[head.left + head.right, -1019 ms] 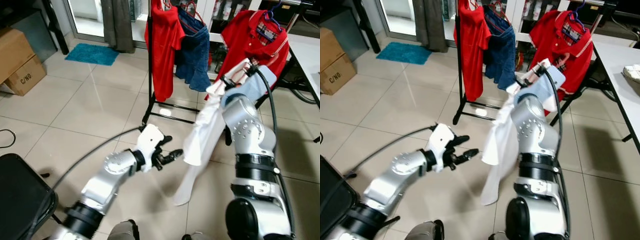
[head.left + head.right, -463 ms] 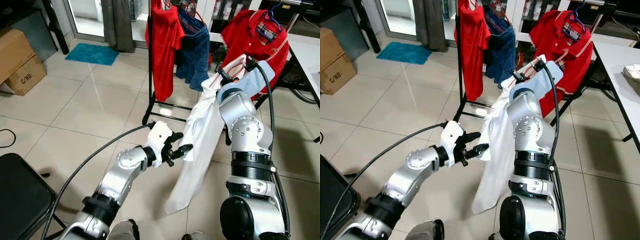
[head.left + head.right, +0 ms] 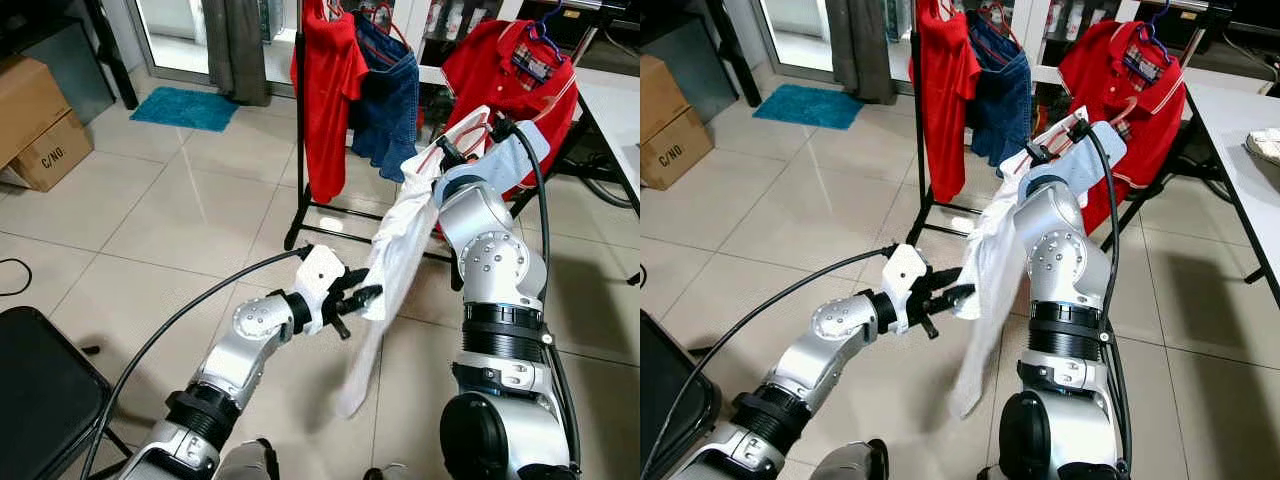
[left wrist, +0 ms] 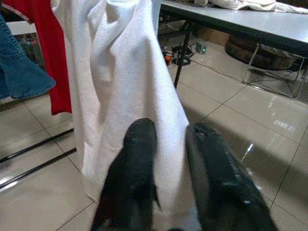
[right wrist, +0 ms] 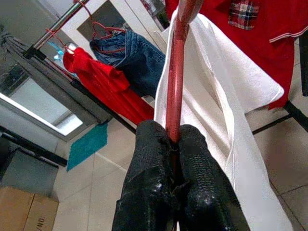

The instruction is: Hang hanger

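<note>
Right wrist view shows the right gripper (image 5: 175, 144) clamped on the red hanger (image 5: 176, 72), while the left gripper (image 4: 166, 144) is still open at the white shirt (image 4: 130, 72) ahead.

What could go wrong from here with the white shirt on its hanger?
1. The left gripper is open at the white shirt; pulling may drag it off the red hanger.
2. The right gripper holds the hanger by one thin arm, so it may twist.
3. The rack is crowded with a red shirt and jeans; the hook may snag.
</note>
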